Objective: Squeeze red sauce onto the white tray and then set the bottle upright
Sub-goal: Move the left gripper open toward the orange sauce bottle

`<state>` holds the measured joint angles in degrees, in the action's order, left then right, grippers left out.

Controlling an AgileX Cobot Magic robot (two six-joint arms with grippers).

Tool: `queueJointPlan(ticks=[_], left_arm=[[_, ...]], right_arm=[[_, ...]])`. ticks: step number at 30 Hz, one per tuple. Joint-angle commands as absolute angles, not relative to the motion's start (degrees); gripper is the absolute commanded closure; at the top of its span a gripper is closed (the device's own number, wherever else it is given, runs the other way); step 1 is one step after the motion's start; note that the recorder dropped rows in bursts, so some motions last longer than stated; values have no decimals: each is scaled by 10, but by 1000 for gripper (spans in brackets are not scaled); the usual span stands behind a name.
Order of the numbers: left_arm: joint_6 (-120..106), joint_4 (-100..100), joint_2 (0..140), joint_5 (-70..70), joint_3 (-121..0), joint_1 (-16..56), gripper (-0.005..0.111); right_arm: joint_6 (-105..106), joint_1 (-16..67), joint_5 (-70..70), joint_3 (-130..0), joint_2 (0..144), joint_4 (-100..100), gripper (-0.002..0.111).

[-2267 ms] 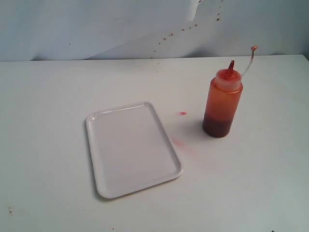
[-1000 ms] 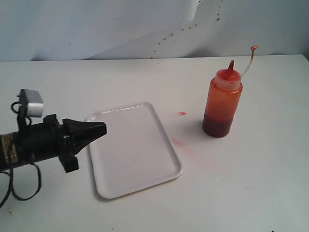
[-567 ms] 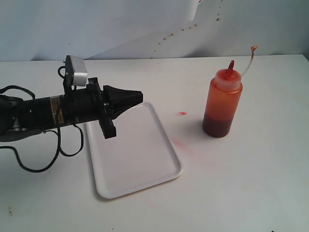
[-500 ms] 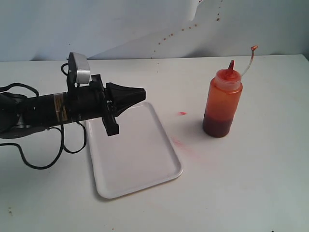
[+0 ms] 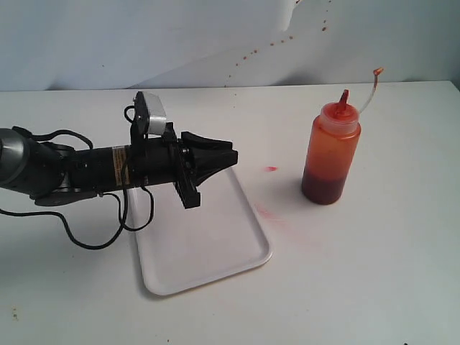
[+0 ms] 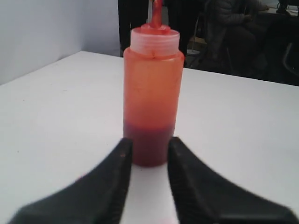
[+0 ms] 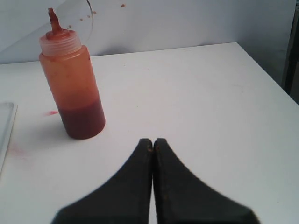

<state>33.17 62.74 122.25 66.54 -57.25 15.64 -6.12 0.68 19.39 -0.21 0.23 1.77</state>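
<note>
The bottle (image 5: pixel 331 154) stands upright on the table at the right, orange-red with darker sauce at its bottom, red nozzle up and cap on its tether (image 5: pixel 376 72). The white tray (image 5: pixel 215 237) lies flat left of it; I see no glossy blob of red sauce on it. My left gripper (image 5: pixel 231 157) hovers above the tray's far part, pointing at the bottle and well short of it. In the left wrist view this gripper (image 6: pixel 149 143) is open, the bottle (image 6: pixel 152 93) framed between its fingers. My right gripper (image 7: pixel 153 142) is shut and empty, apart from the bottle (image 7: pixel 74 86); the exterior view does not show it.
Faint pinkish-red smears (image 5: pixel 271 213) and a small red spot (image 5: pixel 271 169) mark the table between tray and bottle. Orange specks dot the back wall (image 5: pixel 251 54). The left arm's cable (image 5: pixel 93 241) trails beside the tray's left edge.
The left arm came in from the left and has moved right across the tray toward the bottle. Bottle and tray have not moved.
</note>
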Motion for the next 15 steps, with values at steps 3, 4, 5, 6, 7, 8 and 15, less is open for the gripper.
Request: queueJointPlan(ticks=[3, 4, 5, 6, 7, 8, 15], left_arm=[[385, 607, 1223, 663, -576, 159, 2], [389, 598, 1223, 673, -576, 159, 3], [389, 595, 1223, 683, -576, 159, 3], [389, 595, 1223, 694, -576, 159, 3], [389, 599, 1223, 700, -576, 159, 3], [389, 603, 1223, 700, -576, 159, 3], [295, 542, 1223, 674, -578, 165, 3]], right_arm=[[-60, 6, 194, 0, 0, 15, 108], [-60, 6, 194, 0, 0, 15, 108], [-60, 6, 194, 0, 0, 15, 108], [-60, 6, 194, 0, 0, 15, 108], [-60, 6, 194, 0, 0, 15, 108], [-60, 6, 194, 0, 0, 15, 108], [-60, 6, 194, 0, 0, 15, 108]])
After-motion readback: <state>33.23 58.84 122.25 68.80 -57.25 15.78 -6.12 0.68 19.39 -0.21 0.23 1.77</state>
